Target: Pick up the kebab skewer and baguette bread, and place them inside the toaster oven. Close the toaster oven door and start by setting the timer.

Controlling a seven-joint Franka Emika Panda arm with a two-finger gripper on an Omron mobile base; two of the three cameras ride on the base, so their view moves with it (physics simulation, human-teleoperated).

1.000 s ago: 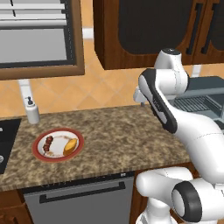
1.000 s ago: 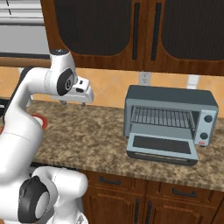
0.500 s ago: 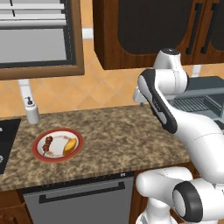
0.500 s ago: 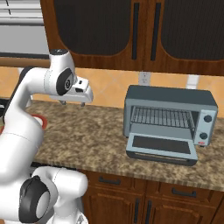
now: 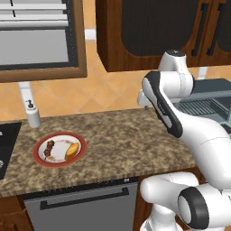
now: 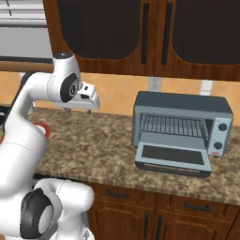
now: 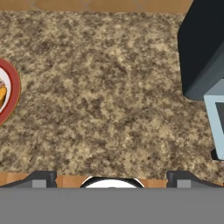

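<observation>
Two foods, skewer (image 5: 50, 145) and bread (image 5: 72, 152), lie on the plate (image 5: 39, 159) at the counter's left, seen from the left base. The right base shows the oven (image 6: 182, 126), door (image 6: 172, 159) dropped. My gripper (image 6: 78, 109) hovers between them, fingers (image 7: 41, 178) wide, tips in view.

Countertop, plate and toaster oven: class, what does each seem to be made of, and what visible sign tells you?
Countertop: looks like polished granite, from its speckled brown-and-tan grain.
Plate: probably glazed ceramic, smooth white with a red rim.
Toaster oven: seemingly painted blue-grey metal; a thin wire rack inside, and a dark glass-like window in its dropped door.
</observation>
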